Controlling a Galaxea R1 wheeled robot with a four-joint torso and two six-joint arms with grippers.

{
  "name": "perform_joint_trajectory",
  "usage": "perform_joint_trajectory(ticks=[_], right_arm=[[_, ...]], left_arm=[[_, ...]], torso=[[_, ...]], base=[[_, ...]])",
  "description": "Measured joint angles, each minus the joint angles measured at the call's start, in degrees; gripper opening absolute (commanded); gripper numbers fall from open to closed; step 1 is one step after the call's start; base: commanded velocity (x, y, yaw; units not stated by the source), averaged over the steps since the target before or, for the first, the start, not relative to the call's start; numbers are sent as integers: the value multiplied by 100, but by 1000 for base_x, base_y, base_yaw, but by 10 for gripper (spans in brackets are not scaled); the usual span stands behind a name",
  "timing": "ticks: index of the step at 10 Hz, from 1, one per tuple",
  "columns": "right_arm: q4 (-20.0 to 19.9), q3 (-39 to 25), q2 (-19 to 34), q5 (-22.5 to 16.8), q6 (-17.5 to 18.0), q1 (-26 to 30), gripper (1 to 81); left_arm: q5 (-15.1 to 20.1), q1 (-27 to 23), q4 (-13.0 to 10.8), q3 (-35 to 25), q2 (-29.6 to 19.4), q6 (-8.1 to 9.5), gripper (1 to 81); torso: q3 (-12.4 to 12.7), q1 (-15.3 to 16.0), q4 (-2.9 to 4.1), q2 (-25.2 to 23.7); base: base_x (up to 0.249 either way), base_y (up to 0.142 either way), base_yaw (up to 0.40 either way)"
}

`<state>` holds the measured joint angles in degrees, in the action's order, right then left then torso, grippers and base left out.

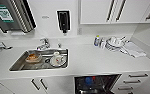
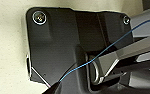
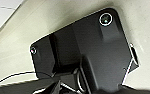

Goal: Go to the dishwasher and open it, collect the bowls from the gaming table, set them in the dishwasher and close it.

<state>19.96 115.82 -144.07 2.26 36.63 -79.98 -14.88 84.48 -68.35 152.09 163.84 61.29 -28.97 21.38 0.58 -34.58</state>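
At the bottom edge of the head frame, just right of centre, the dishwasher (image 1: 97, 84) stands open: its dark interior shows below the desk's front edge, with a blue round shape and a small red one inside, which may be bowls on the rack, though they are too small to be sure. So the opening step looks done, and some loading may be too; closing the door is plainly still left, and whether more bowls wait at the gaming table cannot be judged from here. To the dishwasher's left sit white cabinet doors (image 1: 38, 85) with dark bar handles, and to its right a stack of drawers (image 1: 136, 81). Above them the white desk (image 1: 91, 61) runs the full width of the frame. Set into it at centre left is a steel sink (image 1: 21, 65), holding an orange-brown dish (image 1: 33, 57) and a white cup on a plate (image 1: 57, 60). Behind the sink stands a chrome tap (image 1: 44, 43). Farther back at upper right of the desk are a small bottle (image 1: 97, 40), a pile of white dishes (image 1: 114, 43) and a folded cloth (image 1: 133, 50). On the wall beyond hang a black soap dispenser (image 1: 63, 20), a steel paper-towel box (image 1: 12, 15) at upper left, and white wall cupboards (image 1: 111, 11) at upper right. For either tool, I cannot tell whether it is wide, narrow or holding anything.
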Motion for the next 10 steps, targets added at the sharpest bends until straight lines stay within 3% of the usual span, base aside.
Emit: perform_joint_trajectory(ticks=[3,6,10], right_arm=[[105,239,-288,39,-20,-85,811],[127,295,-284,55,-22,-108,811],[129,363,-345,63,-20,-67,811]], left_arm=[[6,2,0,39,13,0,811],[9,16,0,50,13,0,811],[9,13,0,59,18,0,811]], torso=[[-44,363,0,-582],[-501,697,0,-1113],[-673,1124,0,-1777]], base=[[0,0,0],[0,0,0],[0,0,0]])
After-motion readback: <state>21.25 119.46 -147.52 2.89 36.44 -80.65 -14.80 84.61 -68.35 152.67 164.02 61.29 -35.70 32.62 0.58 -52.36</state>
